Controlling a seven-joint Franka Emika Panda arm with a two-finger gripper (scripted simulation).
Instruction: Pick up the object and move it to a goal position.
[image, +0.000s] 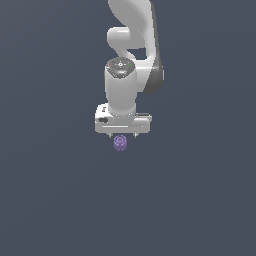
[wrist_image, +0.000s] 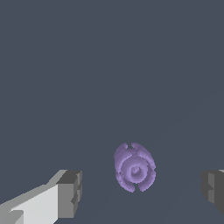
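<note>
The claw (wrist_image: 140, 192) stands wide apart, and its two dark fingertips (wrist_image: 70, 192) have much free space between them. The purple object (wrist_image: 134, 167) lies in this gap, touching neither pad, and a little closer to one finger than to the other. In the exterior view the object (image: 120, 143) sits just under the white gripper (image: 122, 134), slightly toward that view's left.

The risk, I think, comes from this offset and from the lumpy, rounded shape. If the jaws close now, one pad can reach the object first and push it sideways, or it can roll and slip out on a bump.

The surface (image: 50, 210) is one flat dark grey-blue field. No goal marker shows.
</note>
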